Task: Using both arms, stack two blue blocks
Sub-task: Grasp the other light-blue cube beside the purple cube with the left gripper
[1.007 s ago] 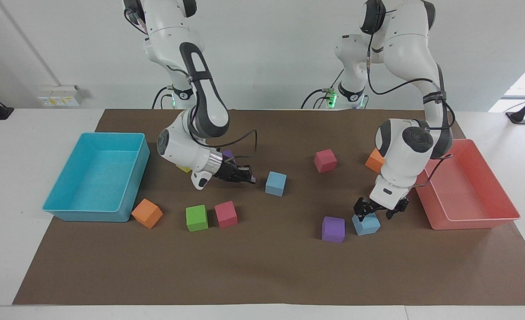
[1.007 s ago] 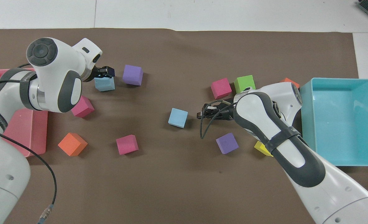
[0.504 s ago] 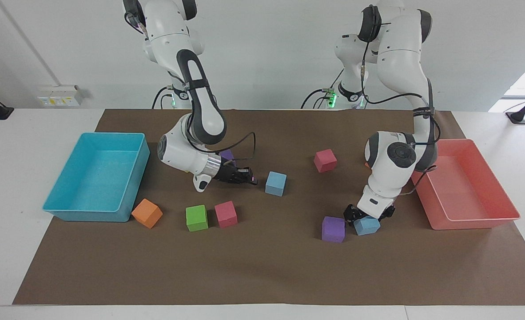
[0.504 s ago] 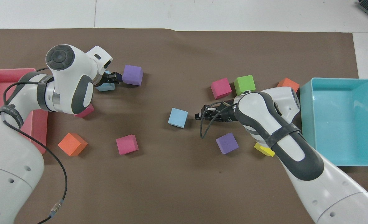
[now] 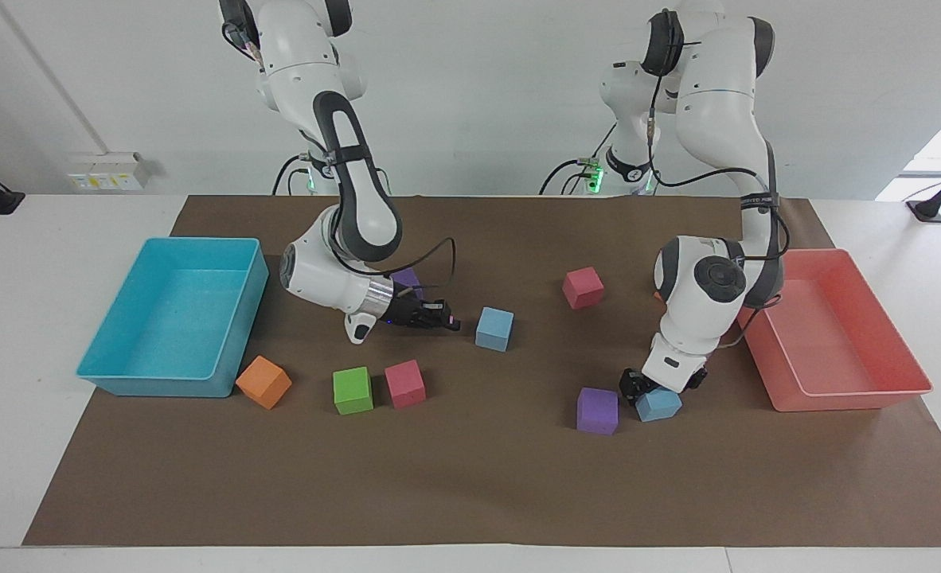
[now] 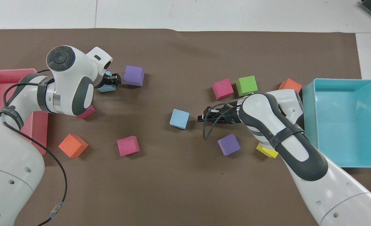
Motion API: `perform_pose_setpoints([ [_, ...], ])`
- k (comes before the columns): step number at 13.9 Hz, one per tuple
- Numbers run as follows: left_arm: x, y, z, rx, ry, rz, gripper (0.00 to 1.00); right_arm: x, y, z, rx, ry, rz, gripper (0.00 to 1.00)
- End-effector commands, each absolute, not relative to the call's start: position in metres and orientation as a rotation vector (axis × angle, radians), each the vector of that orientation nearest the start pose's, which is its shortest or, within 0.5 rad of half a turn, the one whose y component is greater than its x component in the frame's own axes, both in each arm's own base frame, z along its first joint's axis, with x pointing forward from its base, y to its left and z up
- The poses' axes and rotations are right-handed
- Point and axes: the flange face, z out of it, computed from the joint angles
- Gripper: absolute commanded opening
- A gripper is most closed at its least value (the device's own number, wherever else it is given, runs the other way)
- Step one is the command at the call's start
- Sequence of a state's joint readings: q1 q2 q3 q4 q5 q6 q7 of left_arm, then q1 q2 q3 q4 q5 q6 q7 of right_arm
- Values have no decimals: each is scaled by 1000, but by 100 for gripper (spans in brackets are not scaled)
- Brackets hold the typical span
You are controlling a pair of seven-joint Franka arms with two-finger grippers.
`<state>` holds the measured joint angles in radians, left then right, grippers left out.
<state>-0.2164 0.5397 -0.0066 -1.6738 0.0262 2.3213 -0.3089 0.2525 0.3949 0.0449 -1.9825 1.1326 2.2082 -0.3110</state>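
Left end effector (image 5: 652,391) closing on blue block (image 5: 659,404) at lower right of facing frame beside purple cube (image 5: 598,411): lift straight up to clear it, then carry to second blue block (image 5: 494,329) mid-frame by pressed-together right end effector (image 5: 448,320).

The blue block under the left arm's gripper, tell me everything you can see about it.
The blue block is a small light sky-blue cube, matte and foam-like, resting on the brown mat beside a purple cube, turned a little askew to it. The left gripper is down on its top and covers much of it from above. It is not lifted.
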Motion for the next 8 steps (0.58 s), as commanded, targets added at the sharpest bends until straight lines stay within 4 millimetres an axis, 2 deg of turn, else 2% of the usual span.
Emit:
perform_pose_setpoints([
  [1,667,-149,299,-3118,-134,-164,41,568,204,266,-2247,203,162,0],
  [4,666,-147,306,-3117,-137,-165,23,568,206,266,-2250,200,160,0],
  [6,665,-147,326,-3118,-134,-188,19,568,205,266,-2249,202,159,0],
  [8,658,-145,358,-3091,-99,-184,17,568,206,266,-2250,201,158,0],
])
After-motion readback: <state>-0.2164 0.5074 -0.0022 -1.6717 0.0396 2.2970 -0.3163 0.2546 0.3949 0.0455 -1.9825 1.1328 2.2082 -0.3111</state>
